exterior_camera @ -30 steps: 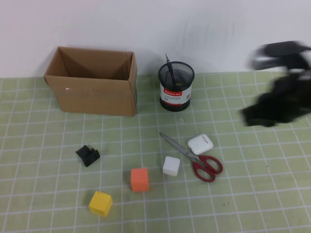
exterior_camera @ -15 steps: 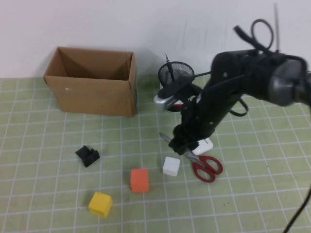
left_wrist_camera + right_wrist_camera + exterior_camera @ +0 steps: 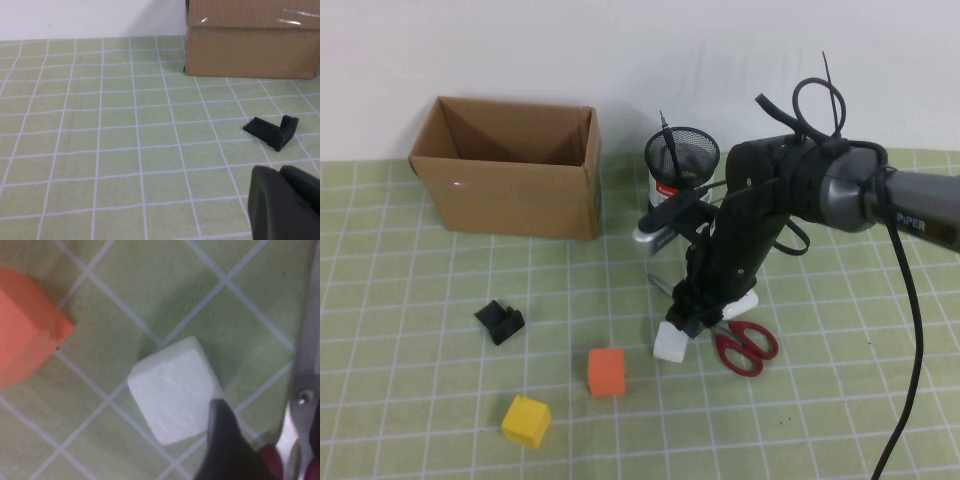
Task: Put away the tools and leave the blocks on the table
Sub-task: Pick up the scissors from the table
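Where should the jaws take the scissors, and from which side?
Probably from above, across the narrow steel blades near the pivot: the scissors lie flat, white block close beside. The right gripper hovers there; the left gripper is parked well away from the black piece.

Black pen-like rod (image 3: pixel 667 137): upright in the mesh cup, far centre. Red-handled scissors (image 3: pixel 745 343): flat on the table (image 3: pixel 840 400), centre-right, blades partly hidden. White block (image 3: pixel 669 345): just left of the scissors. Orange block (image 3: pixel 606 371) and yellow block (image 3: pixel 526 420): nearer, further left.
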`<state>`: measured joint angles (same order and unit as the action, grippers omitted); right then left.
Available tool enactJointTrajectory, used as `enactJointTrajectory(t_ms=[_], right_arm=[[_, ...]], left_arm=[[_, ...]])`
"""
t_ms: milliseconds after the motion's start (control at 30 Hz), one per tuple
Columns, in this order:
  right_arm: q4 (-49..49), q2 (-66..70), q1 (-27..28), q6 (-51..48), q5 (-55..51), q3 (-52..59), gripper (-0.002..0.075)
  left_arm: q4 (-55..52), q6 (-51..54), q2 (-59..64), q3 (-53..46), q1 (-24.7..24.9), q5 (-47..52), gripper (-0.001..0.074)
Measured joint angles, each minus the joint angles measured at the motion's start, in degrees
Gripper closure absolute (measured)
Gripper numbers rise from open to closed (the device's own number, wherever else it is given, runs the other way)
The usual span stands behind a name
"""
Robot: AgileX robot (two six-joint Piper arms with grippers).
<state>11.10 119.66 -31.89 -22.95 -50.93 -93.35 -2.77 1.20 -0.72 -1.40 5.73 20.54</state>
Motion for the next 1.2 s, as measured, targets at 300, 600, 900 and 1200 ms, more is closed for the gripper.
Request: enactJointTrajectory(t_ms=[300, 600, 900, 1200], right_arm=[[-2.01, 0.58, 0.34, 0.0, 0.89, 0.0, 0.0421], [4.28, 0.58, -0.04, -5.32, -0.6, 0.0, 0.0429], [5.66, -0.82, 0.51, -8.52, 0.79, 0.0, 0.048], [5.91, 0.03, 1.59, -8.78, 1.01, 0.0, 0.048]], left_arm=[[0.0, 0.0, 0.0, 0.0, 0.0, 0.0, 0.0738], [0.0, 0.0, 0.0, 0.0, 0.0, 0.0, 0.0738], [0.0, 0.0, 0.0, 0.0, 0.0, 0.0, 0.0738], [0.0, 0.0, 0.0, 0.0, 0.0, 0.0, 0.0738]])
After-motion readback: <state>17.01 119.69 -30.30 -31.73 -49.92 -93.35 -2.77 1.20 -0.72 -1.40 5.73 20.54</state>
